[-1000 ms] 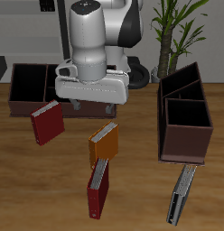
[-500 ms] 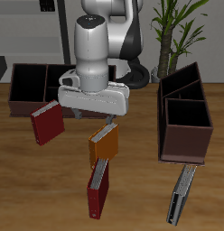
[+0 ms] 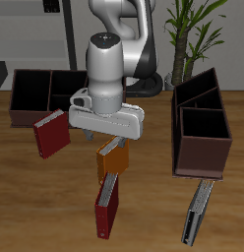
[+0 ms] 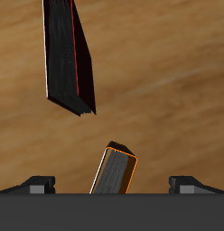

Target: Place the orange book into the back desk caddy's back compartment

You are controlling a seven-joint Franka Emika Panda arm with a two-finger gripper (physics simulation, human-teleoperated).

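Note:
The orange book point(image 3: 112, 160) lies on the wooden table, its top end just under my gripper point(image 3: 106, 139). In the wrist view the orange book point(image 4: 115, 171) shows end-on between the two fingertips point(image 4: 37, 183) of my gripper point(image 4: 112, 185), which stand wide apart and touch nothing. The gripper is open and hovers above the book. The back desk caddy point(image 3: 31, 94) is a long, low dark brown box farther back, and the arm hides part of it.
One dark red book point(image 3: 52, 133) lies beside the gripper, and another point(image 3: 107, 205) lies nearer the front edge, also seen as a dark red book point(image 4: 67, 56). A second brown caddy point(image 3: 198, 128) stands end-on, with a dark book point(image 3: 196, 210) before it. A plant point(image 3: 193, 30) stands behind.
The arm has come forward and down, bringing the open gripper from near the back caddy to just over the orange book's top end. The books have not moved.

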